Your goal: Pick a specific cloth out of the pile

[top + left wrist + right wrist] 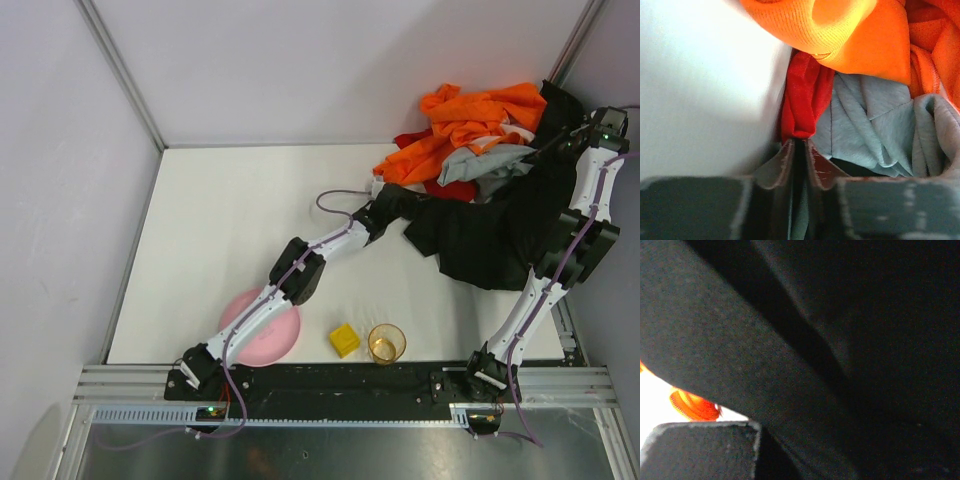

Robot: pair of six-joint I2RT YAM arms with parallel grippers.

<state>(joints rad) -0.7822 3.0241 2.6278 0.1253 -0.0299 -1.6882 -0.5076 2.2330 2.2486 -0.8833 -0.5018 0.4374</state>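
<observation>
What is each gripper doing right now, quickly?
Left gripper: closed on the black garment.
Right gripper: cannot be told, black garment hides it.

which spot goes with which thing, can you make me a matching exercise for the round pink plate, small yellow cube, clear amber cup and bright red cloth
Things: 1 round pink plate; 2 small yellow cube; 3 clear amber glass cup; 4 bright red soft cloth.
Places: A between two other near-edge items; B tucked under the orange knit garment; C partly under the left arm; D rightmost near-edge item.
Pairs: 1-C, 2-A, 3-D, 4-B.
</observation>
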